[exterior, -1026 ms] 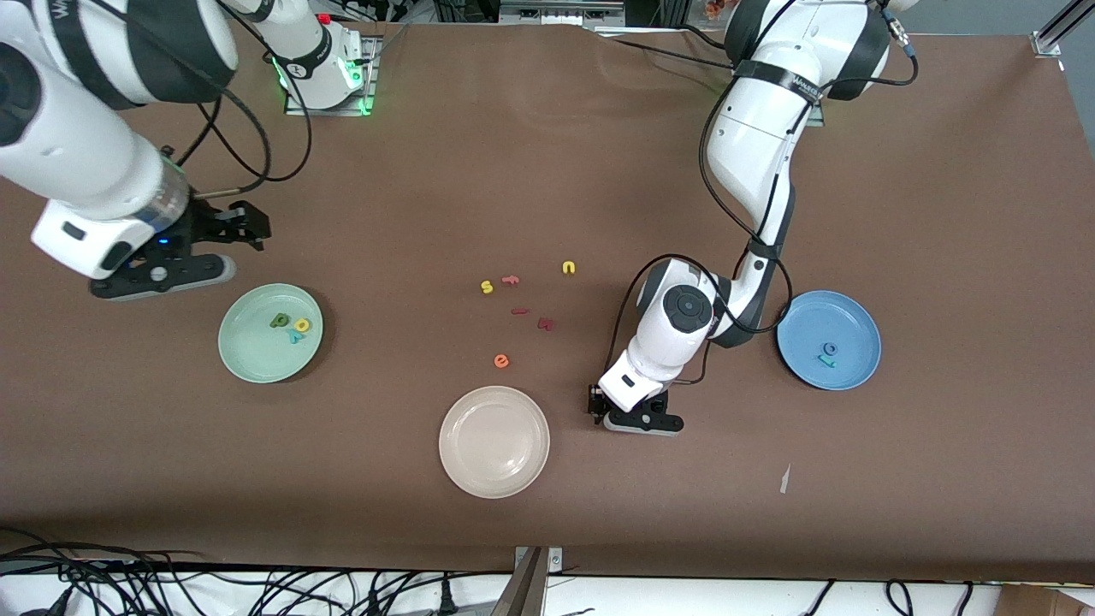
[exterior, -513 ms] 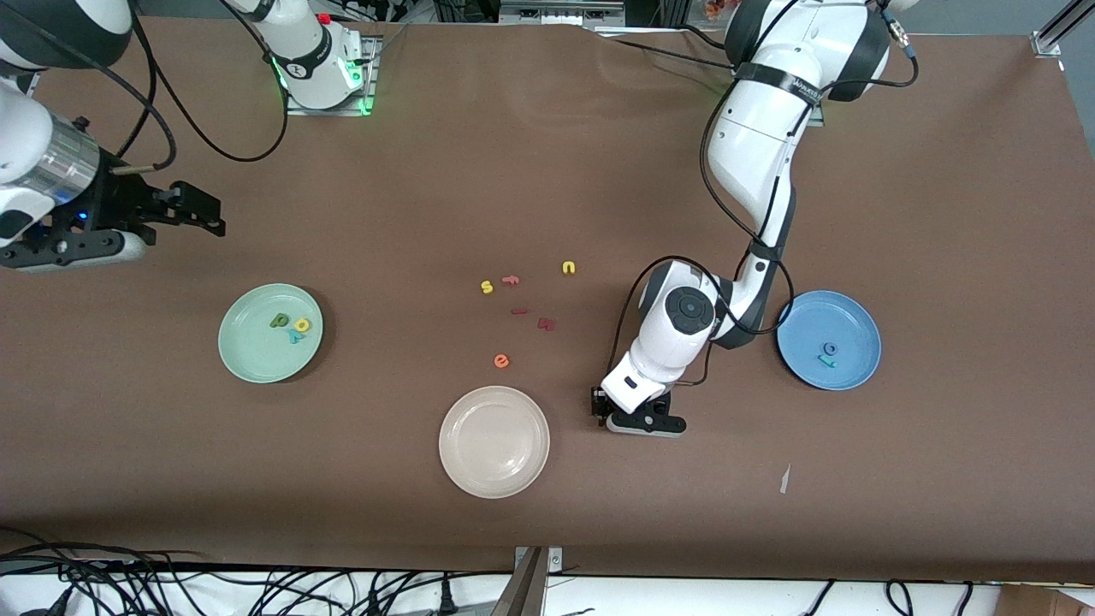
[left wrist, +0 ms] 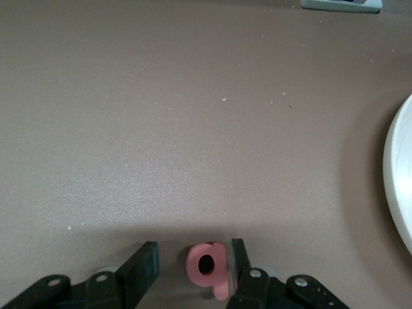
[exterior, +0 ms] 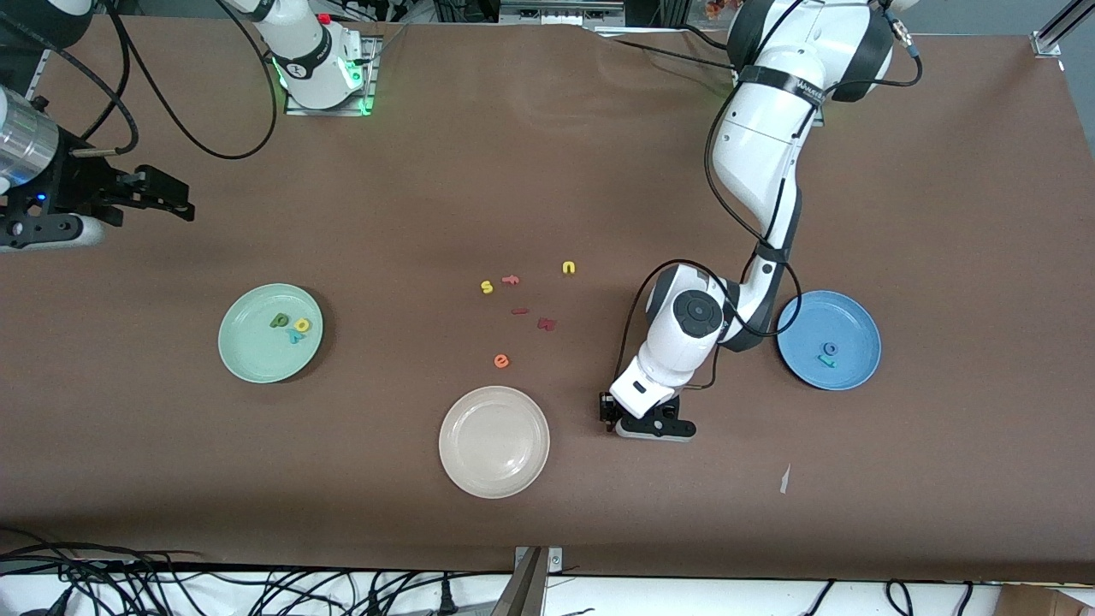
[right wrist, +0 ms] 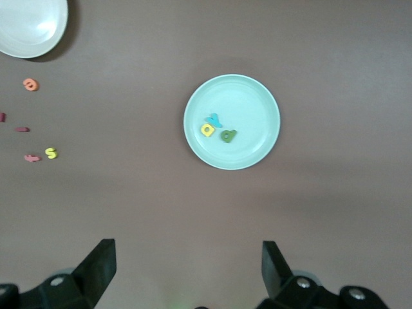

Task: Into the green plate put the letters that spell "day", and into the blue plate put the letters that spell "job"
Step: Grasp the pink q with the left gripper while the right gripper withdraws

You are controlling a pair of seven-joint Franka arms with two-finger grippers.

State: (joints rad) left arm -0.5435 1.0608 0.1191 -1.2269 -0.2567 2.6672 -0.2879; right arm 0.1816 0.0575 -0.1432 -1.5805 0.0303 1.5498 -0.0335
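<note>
The green plate point(exterior: 248, 355) point(right wrist: 248, 103) holds the dark green "d" point(exterior: 280, 321), yellow "a" point(exterior: 302, 325) and teal "y" point(exterior: 295, 337). The blue plate point(exterior: 858, 318) holds the blue "o" point(exterior: 830, 348) and teal "j" point(exterior: 826, 362). My left gripper point(exterior: 650, 425) point(left wrist: 193, 248) is low at the table between the cream plate and the blue plate. Its fingers are open around the salmon "b" point(left wrist: 206, 262). The "b" rests against one finger, with a gap to the other. My right gripper point(exterior: 175, 198) point(right wrist: 187, 248) hangs open and empty over bare table at the right arm's end.
The cream-white plate point(exterior: 494, 441) point(left wrist: 402, 180) lies nearest the front camera. Loose letters lie mid-table: yellow "s" point(exterior: 486, 287), yellow "n" point(exterior: 569, 268), orange "e" point(exterior: 501, 361) and dark red pieces point(exterior: 546, 323). A paper scrap point(exterior: 784, 479) lies near the front edge.
The right arm has drawn back from beside the green plate toward its end of the table. The left gripper has shifted slightly toward the blue plate and narrowed a little.
</note>
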